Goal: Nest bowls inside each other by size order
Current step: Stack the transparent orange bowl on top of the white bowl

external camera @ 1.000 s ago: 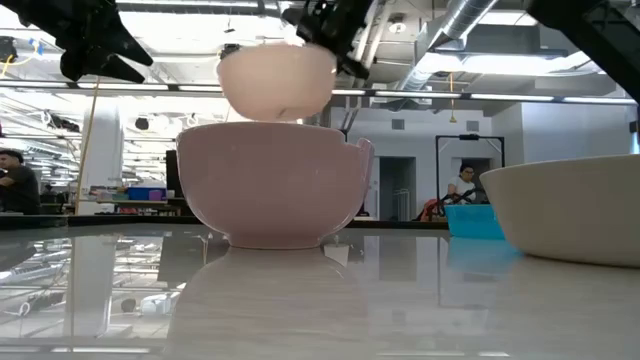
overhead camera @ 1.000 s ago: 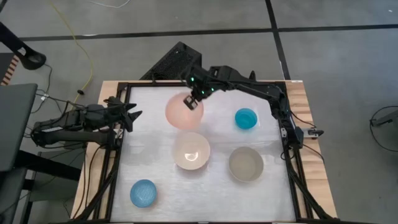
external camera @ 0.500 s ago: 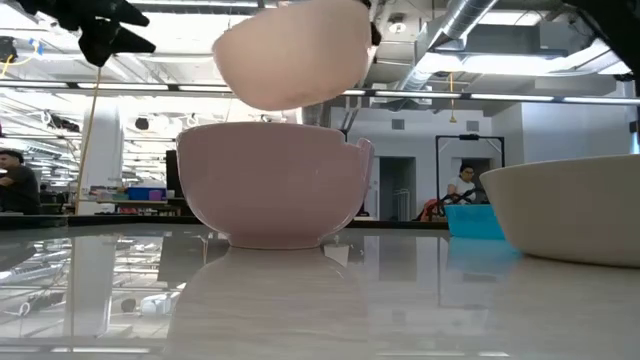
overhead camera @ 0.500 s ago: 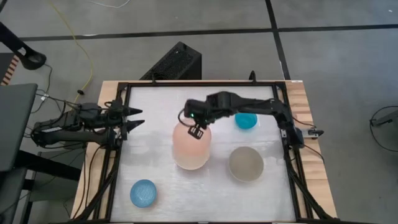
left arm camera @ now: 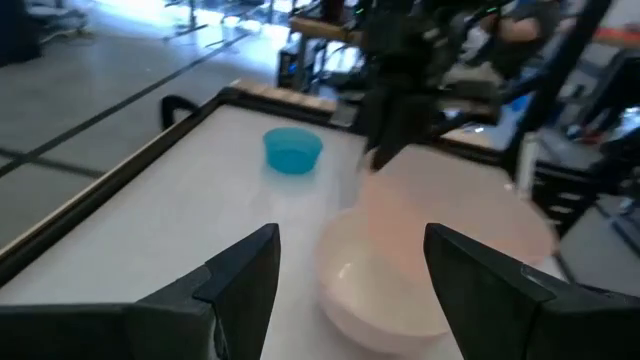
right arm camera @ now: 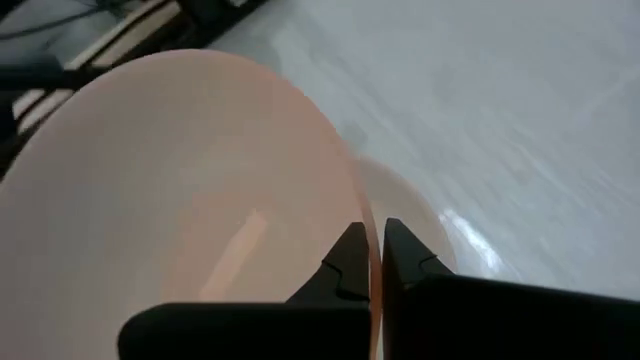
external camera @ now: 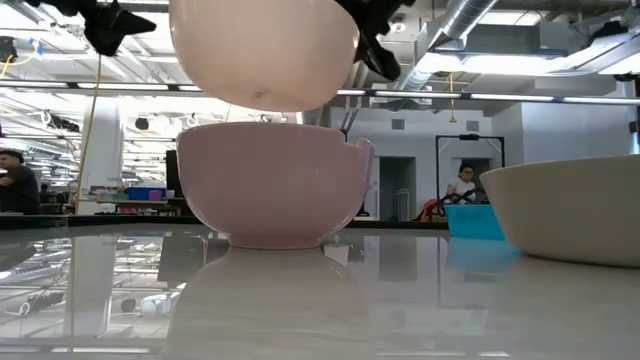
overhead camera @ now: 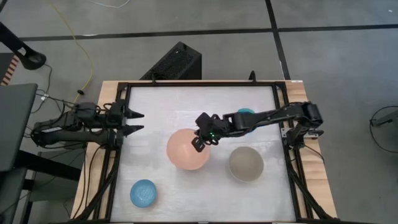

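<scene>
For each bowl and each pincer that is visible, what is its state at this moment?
Pink bowl: held in the air above the white bowl, gripped at its rim.
White bowl: upright on the table, empty.
Grey bowl: upright, empty.
Light blue bowl: upright, alone.
Teal bowl: upright, alone.
Right pincer: shut on the pink bowl.
Left pincer: open, waiting.

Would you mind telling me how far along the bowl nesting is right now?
Nothing is nested yet. The right gripper holds the salmon-pink bowl by its rim, just above the cream-white bowl. The grey-beige bowl, light blue bowl and teal-blue bowl sit apart. The left gripper waits.
</scene>
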### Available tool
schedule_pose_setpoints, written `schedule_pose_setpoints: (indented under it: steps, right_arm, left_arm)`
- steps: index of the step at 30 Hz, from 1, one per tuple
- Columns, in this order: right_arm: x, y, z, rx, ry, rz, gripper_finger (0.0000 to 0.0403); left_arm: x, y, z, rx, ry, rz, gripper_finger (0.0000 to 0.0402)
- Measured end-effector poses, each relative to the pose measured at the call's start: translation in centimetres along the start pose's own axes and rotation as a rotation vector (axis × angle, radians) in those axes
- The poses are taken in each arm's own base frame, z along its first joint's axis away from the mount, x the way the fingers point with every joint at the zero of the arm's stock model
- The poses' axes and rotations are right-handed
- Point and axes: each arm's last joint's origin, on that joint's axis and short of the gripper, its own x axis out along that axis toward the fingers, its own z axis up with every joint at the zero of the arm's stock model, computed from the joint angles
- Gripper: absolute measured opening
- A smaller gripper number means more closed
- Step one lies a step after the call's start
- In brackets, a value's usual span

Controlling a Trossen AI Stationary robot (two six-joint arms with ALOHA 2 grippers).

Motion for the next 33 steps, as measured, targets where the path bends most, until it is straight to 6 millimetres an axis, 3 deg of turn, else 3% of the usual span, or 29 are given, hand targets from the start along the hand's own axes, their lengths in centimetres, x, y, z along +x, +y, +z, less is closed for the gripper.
schedule_pose_setpoints:
  steps: [16, 33]
  right_arm:
    - [4.1, -0.8, -2.7, 0.021, 0.066, -0.088, 0.0]
    - [4.8, -1.3, -3.2, 0.013, 0.073, -0.163, 0.0]
  left_arm:
    - [0.0, 0.1, -0.3, -0.027, 0.03, 0.022, 0.0238]
    - [0.0, 0.1, -0.3, -0.034, 0.028, 0.035, 0.0238]
